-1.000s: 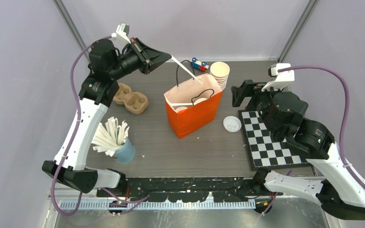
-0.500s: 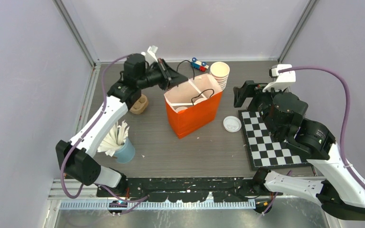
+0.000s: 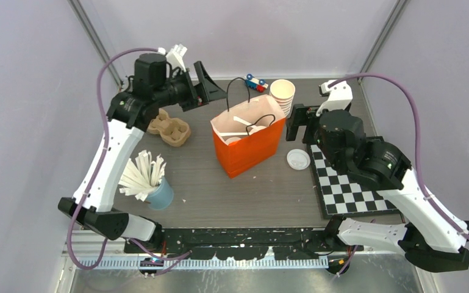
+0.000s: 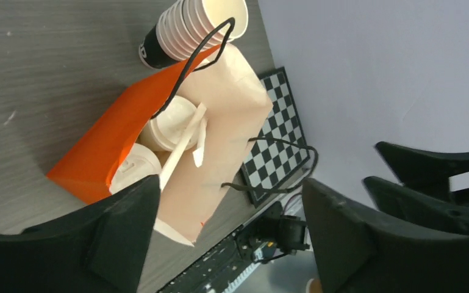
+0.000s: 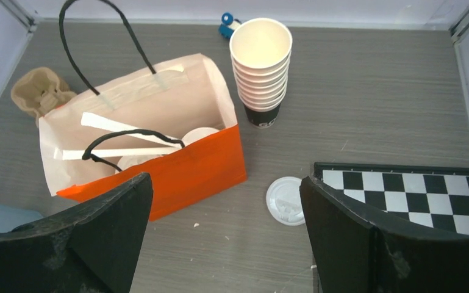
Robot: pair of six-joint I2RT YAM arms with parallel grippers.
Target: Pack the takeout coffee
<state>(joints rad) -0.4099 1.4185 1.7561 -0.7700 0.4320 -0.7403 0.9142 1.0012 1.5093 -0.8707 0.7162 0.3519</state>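
The orange bag (image 3: 248, 146) (image 5: 183, 171) (image 4: 107, 146) stands open mid-table. Two lidded takeout coffee cups (image 3: 257, 129) (image 5: 198, 135) (image 4: 168, 125) sit inside it, under two white paper sticks (image 3: 244, 121) (image 5: 116, 124) (image 4: 183, 143). My left gripper (image 3: 210, 91) (image 4: 230, 186) hangs open and empty above the bag's back-left corner. To the right of the bag my right gripper (image 3: 297, 125) (image 5: 225, 183) is open too, holding nothing, high over the table. A loose white lid (image 3: 297, 159) (image 5: 285, 200) lies by the bag's right side.
A stack of lidless cups (image 3: 282, 94) (image 5: 261, 67) stands behind the bag. A checkerboard (image 3: 347, 183) (image 5: 415, 192) lies at right. A cardboard cup carrier (image 3: 168, 128) sits at left, a blue cup of sticks (image 3: 158, 194) at front left, a toy car (image 3: 256, 82) at the back.
The left gripper carried a white stick over the bag, opened, and the stick now lies inside; the arm drew back left. The right arm swung left toward the bag.
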